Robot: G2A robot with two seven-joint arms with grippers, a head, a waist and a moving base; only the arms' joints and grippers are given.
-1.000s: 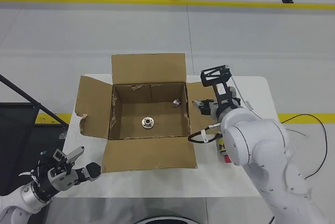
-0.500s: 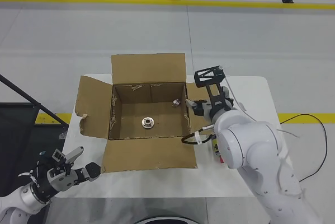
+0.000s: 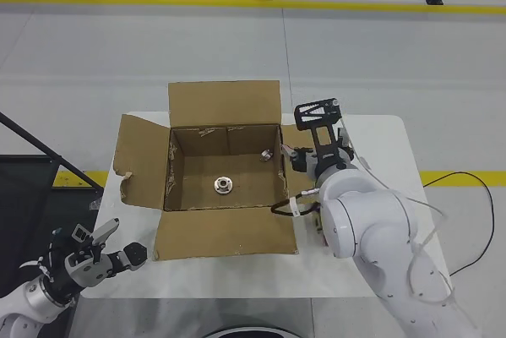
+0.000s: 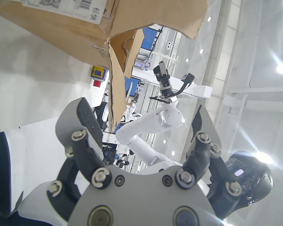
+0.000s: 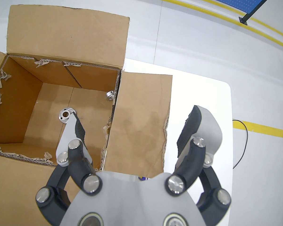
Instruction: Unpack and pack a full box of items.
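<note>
- Grey floor [image 3: 405,51] with yellow lines lies all round a white table [image 3: 379,135].
- An open cardboard box [image 3: 227,139] takes up the middle of the table. Its four flaps are spread outward, and the cut edges are ragged.
- The right hand [image 5: 134,112] hangs over the box's right flap, next to the right wall. Its fingers are spread and hold nothing.
- The left hand [image 4: 141,108] sits low, off the table's near left corner and close to the near flap's left end. Its fingers are parted and hold nothing.
- A small item [image 4: 97,76] with a red end lies on the table by the right flap, mostly hidden under the right arm.
- A round metal flange [image 3: 224,182] lies flat near the middle of the box floor.
- A smaller metal collar [image 3: 267,155] sits in the box's far right corner, well apart from the flange.
</note>
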